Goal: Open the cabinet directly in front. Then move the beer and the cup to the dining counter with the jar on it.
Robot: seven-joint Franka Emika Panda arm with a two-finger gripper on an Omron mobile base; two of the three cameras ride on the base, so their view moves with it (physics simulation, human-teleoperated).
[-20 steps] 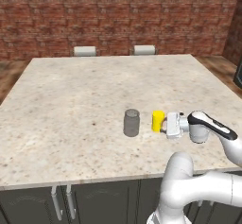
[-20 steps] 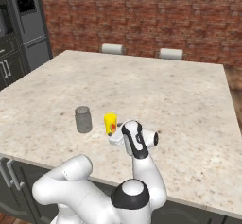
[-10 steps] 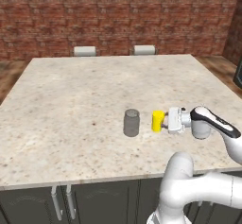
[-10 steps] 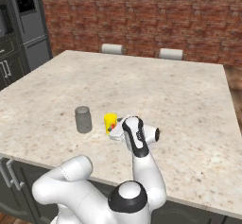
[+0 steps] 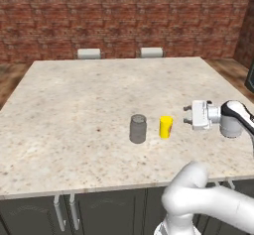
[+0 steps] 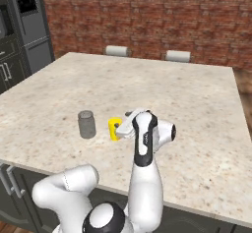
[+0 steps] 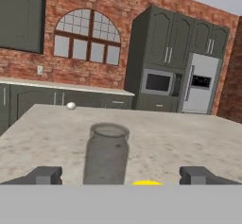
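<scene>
The gripper (image 5: 187, 115) is backing off from the cup (image 5: 165, 127); a second ago its fingers straddled the yellow tumbler, half a second ago they were just beside it, now there is a clear gap between fingertips and cup in the left base view; jaws stand apart, empty, nothing between them; in the hand view the two fingertips (image 7: 45, 175) sit wide at the bottom with the cup's rim (image 7: 147, 183) peeking low between and ahead of them; the jar (image 7: 106, 154) stands straight beyond the jaws, past the cup.

Cup is upright on the dining counter (image 5: 74, 105), just beside the jar (image 5: 138, 128), not touching it; from the right base view the cup (image 6: 114, 129) is partly behind the hand, jar (image 6: 87, 124) further out on the far side of it.

Judgement: cup placement looks done, release complete, arm retreating; no beer bottle visible on this counter top, so that half of the task probably remains; risk now is low, only clipping the cup if the hand swings back across it.
</scene>
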